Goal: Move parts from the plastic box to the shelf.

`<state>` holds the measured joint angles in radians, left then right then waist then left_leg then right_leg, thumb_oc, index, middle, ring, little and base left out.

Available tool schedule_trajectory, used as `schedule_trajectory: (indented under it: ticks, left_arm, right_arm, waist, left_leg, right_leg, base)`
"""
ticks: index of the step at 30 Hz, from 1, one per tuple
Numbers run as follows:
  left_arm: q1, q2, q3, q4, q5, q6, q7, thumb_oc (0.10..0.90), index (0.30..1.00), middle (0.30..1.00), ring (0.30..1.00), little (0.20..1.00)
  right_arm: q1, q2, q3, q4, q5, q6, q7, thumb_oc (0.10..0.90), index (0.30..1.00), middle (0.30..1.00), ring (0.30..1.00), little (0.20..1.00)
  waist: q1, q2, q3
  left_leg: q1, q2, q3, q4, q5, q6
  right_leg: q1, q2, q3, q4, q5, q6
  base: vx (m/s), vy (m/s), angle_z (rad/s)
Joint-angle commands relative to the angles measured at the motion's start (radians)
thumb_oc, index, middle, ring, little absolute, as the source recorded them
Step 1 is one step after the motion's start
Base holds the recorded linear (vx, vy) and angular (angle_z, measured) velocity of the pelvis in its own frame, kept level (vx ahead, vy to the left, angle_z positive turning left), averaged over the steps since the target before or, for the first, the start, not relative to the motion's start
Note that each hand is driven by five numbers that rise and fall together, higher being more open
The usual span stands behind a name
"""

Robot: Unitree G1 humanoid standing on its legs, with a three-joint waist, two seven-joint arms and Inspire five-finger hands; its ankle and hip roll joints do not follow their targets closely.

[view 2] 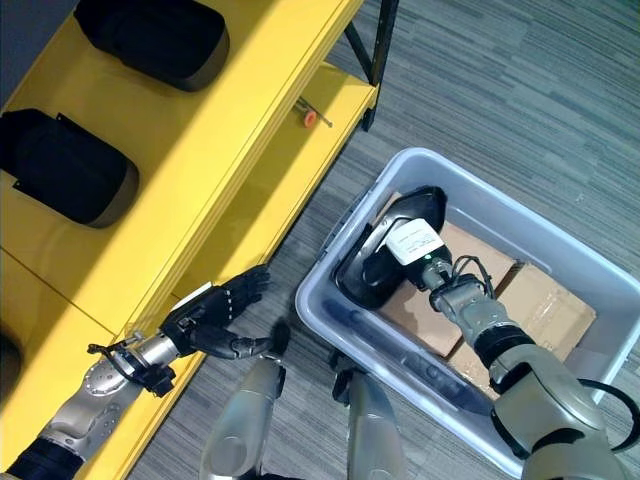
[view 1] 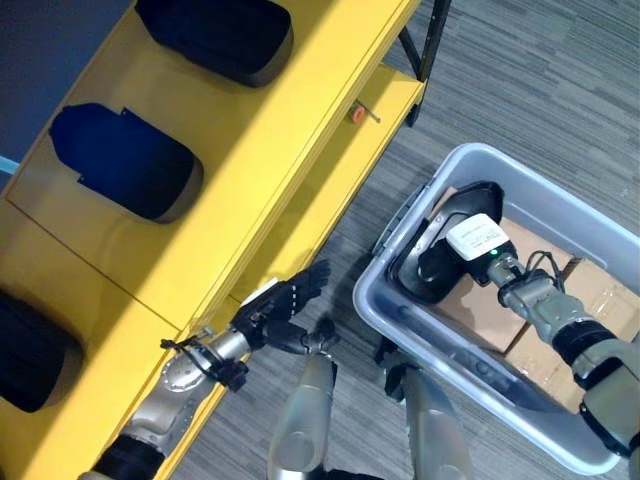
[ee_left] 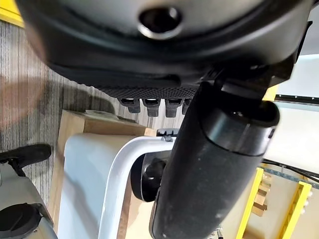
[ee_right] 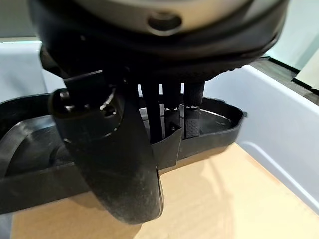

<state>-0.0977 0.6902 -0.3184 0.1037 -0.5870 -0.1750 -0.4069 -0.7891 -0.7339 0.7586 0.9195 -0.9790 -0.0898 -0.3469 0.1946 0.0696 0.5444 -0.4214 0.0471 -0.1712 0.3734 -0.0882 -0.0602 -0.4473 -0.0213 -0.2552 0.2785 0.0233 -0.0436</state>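
Close in the right wrist view, the right hand point(ee_right: 119, 164) has its fingers point(ee_right: 192, 112) hooked over the raised rim of the black part point(ee_right: 30, 159) and its thumb outside that wall, closing on the rim between them. The part leans at the shelf-side end of the grey plastic box point(view 1: 540, 190), resting on cardboard point(view 1: 590, 300) that lines the bottom. It looks like a thin moulded shell: probably light and fairly stiff, though smooth enough to slip, so a hold on the rim lip seems the sound choice, and a long shell held at one edge may swing. Similar dark parts point(view 1: 130, 160) lie on the yellow shelf point(view 1: 300, 130) beside the box. The left hand point(view 1: 285, 300) hangs by the shelf's front edge, fingers straight, holding nothing.
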Motion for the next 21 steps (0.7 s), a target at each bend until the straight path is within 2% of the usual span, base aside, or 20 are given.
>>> schedule_trajectory:
  ticks: [1, 6, 7, 9, 13, 16, 20, 21]
  left_arm:
    - [0.01, 0.015, 0.016, -0.128, -0.053, -0.071, -0.043, 0.9, 1.0, 1.0, 1.0, 1.0]
    - [0.041, 0.005, 0.029, -0.137, -0.053, -0.095, -0.026, 0.9, 1.0, 1.0, 1.0, 1.0]
    - [0.072, 0.001, 0.047, -0.153, -0.052, -0.097, -0.026, 0.9, 1.0, 1.0, 1.0, 1.0]
    - [0.085, -0.001, 0.054, -0.155, -0.059, -0.098, -0.031, 0.9, 1.0, 1.0, 1.0, 1.0]
    - [0.129, -0.019, 0.078, -0.169, -0.058, -0.097, -0.031, 0.9, 1.0, 1.0, 1.0, 1.0]
    - [0.156, -0.034, 0.088, -0.175, -0.054, -0.091, -0.031, 0.9, 1.0, 1.0, 1.0, 1.0]
    - [0.192, -0.052, 0.097, -0.178, -0.047, -0.088, -0.025, 0.9, 1.0, 1.0, 1.0, 1.0]
    - [0.207, -0.059, 0.102, -0.176, -0.048, -0.087, -0.023, 0.9, 1.0, 1.0, 1.0, 1.0]
  right_arm:
    - [0.074, -0.048, 0.008, 0.006, 0.043, -0.041, -0.136, 0.4, 0.3, 0.3, 0.3, 0.3]
    - [0.169, -0.136, -0.086, -0.271, 0.035, -0.04, -0.232, 0.4, 0.3, 0.3, 0.3, 0.3]
    - [0.222, -0.174, -0.157, -0.422, 0.024, -0.064, -0.224, 0.4, 0.3, 0.3, 0.3, 0.3]
    - [0.248, -0.188, -0.185, -0.479, 0.027, -0.073, -0.216, 0.4, 0.3, 0.3, 0.3, 0.3]
    - [0.337, -0.218, -0.293, -0.651, 0.014, -0.114, -0.174, 0.4, 0.3, 0.3, 0.3, 0.3]
    - [0.389, -0.229, -0.351, -0.713, 0.034, -0.136, -0.15, 0.4, 0.3, 0.3, 0.3, 0.3]
    - [0.442, -0.244, -0.409, -0.787, 0.104, -0.153, -0.053, 0.4, 0.3, 0.3, 0.3, 0.3]
    - [0.46, -0.245, -0.427, -0.817, 0.143, -0.151, 0.002, 0.4, 0.3, 0.3, 0.3, 0.3]
  waist:
    - [-0.008, 0.05, -0.024]
    - [-0.065, 0.023, -0.024]
    - [-0.092, 0.005, -0.033]
    - [-0.102, -0.003, -0.042]
    - [-0.135, -0.028, -0.08]
    - [-0.151, -0.044, -0.113]
    - [-0.163, -0.058, -0.15]
    - [-0.166, -0.063, -0.162]
  left_leg:
    - [0.002, 0.009, 0.015, -0.247, 0.162, 0.023]
    - [0.047, 0.028, 0.032, -0.26, 0.159, 0.021]
    - [0.087, 0.038, 0.041, -0.28, 0.159, 0.017]
    - [0.103, 0.044, 0.047, -0.288, 0.159, 0.015]
    - [0.155, 0.06, 0.064, -0.313, 0.16, 0.009]
    - [0.193, 0.068, 0.073, -0.327, 0.158, 0.004]
    - [0.235, 0.079, 0.088, -0.35, 0.164, -0.004]
    - [0.243, 0.082, 0.089, -0.356, 0.169, -0.008]
  right_leg:
    - [0.057, 0.007, 0.036, 0.313, -0.334, 0.0]
    - [0.103, 0.028, 0.066, 0.238, -0.3, 0.003]
    - [0.146, 0.036, 0.084, 0.185, -0.281, 0.008]
    - [0.165, 0.04, 0.091, 0.16, -0.274, 0.009]
    - [0.225, 0.05, 0.118, 0.088, -0.252, 0.014]
    - [0.274, 0.054, 0.131, 0.039, -0.239, 0.017]
    - [0.331, 0.057, 0.142, -0.011, -0.228, 0.023]
    - [0.348, 0.057, 0.147, -0.026, -0.223, 0.025]
  base:
    - [-0.04, 0.025, -0.01]
    - [-0.07, 0.073, -0.02]
    - [-0.05, 0.087, -0.24]
    - [-0.02, 0.06, -0.22]
    - [-0.01, 0.07, -0.14]
    - [0.01, 0.063, -0.22]
    - [0.05, 0.05, -0.03]
    - [0.09, 0.091, -0.16]
